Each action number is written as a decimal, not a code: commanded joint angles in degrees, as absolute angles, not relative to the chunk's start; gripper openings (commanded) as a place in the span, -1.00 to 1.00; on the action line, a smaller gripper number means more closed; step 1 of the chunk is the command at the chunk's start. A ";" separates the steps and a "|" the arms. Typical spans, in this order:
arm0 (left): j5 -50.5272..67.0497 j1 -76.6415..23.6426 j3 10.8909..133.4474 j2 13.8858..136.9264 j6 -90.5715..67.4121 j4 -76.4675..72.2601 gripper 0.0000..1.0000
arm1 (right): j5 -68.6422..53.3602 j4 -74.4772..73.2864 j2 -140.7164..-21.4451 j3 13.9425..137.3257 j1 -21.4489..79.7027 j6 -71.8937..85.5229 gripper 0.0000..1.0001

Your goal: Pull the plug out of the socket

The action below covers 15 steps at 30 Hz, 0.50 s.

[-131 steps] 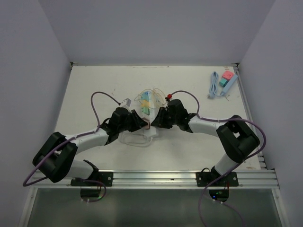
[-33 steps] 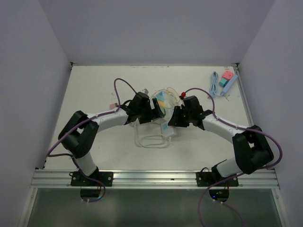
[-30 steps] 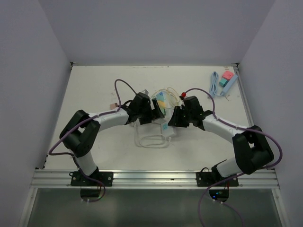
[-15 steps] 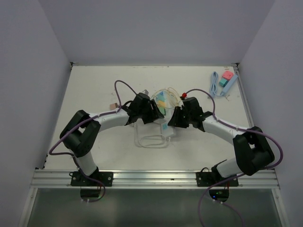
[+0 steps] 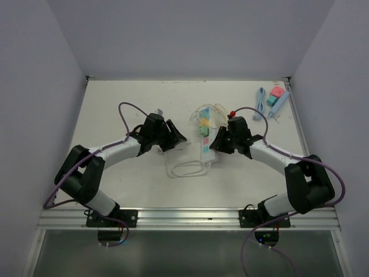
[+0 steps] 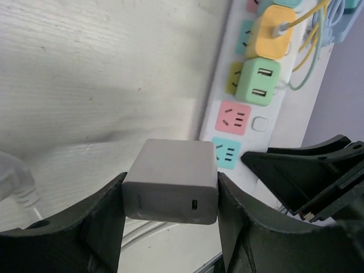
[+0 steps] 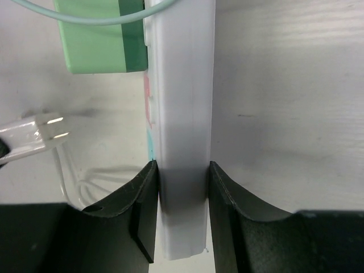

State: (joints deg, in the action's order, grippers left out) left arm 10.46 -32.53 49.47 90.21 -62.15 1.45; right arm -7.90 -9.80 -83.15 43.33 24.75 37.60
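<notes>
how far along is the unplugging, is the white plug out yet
Done: the white plug is clear of the power strip; the pink socket and teal socket sit empty. In hand: the left gripper grips the plug, the right gripper clamps the strip's end. Left: probably just setting the plug down and releasing.

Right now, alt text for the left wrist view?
The left gripper holds a pale grey charger plug, clear of the white power strip. Its near pink socket is empty; a green adapter and yellow adapter are plugged in.
</notes>
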 commanded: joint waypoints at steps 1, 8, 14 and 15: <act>11.25 -31.12 47.99 86.49 -61.79 2.37 -1.00 | 6.95 -21.71 -86.13 40.78 22.76 36.21 -1.00; 8.72 -24.27 47.11 84.29 -54.50 4.56 -1.00 | -2.87 -14.34 -83.15 39.20 22.59 34.10 -1.00; 5.82 -13.38 47.90 85.25 -49.40 4.84 -0.98 | -6.94 -13.80 -82.44 40.87 22.68 31.91 -1.00; 4.76 -12.58 48.16 85.69 -48.44 4.66 -0.95 | -7.03 -13.54 -82.18 40.78 22.59 31.90 -1.00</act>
State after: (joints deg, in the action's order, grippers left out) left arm 7.99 -15.73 46.96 87.00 -53.19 5.89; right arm -7.11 -7.22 -81.91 42.17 22.50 36.42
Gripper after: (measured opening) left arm 0.602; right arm 0.375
